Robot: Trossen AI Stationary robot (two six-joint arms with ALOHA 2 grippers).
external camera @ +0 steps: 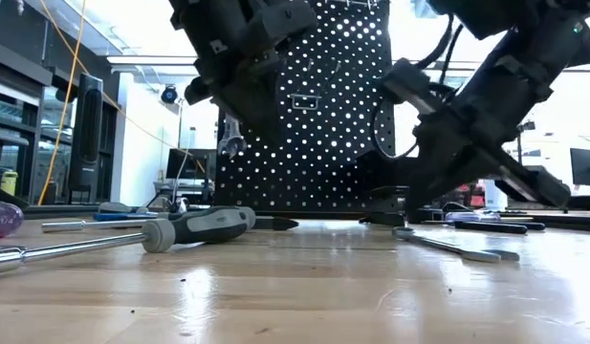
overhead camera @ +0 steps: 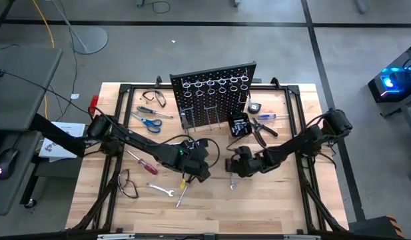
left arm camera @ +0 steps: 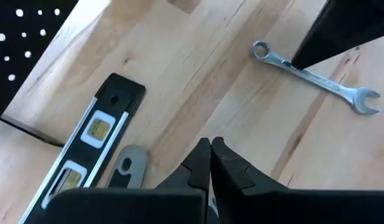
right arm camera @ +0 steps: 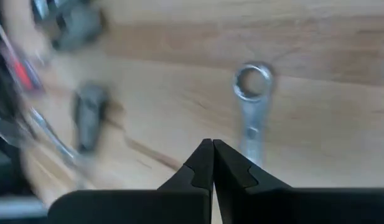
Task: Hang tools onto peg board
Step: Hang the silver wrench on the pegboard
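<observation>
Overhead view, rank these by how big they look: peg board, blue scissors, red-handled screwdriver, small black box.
1. peg board, by far the largest.
2. blue scissors and red-handled screwdriver: about equal in length, so not ranked against each other.
3. small black box, shortest.

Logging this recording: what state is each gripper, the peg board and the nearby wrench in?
left gripper: shut, empty, above the table.
right gripper: shut, empty, beside the wrench.
wrench: flat on the table, not gripped.
peg board: upright; a tool hung on the left side.
scissors: flat on the table.
</observation>
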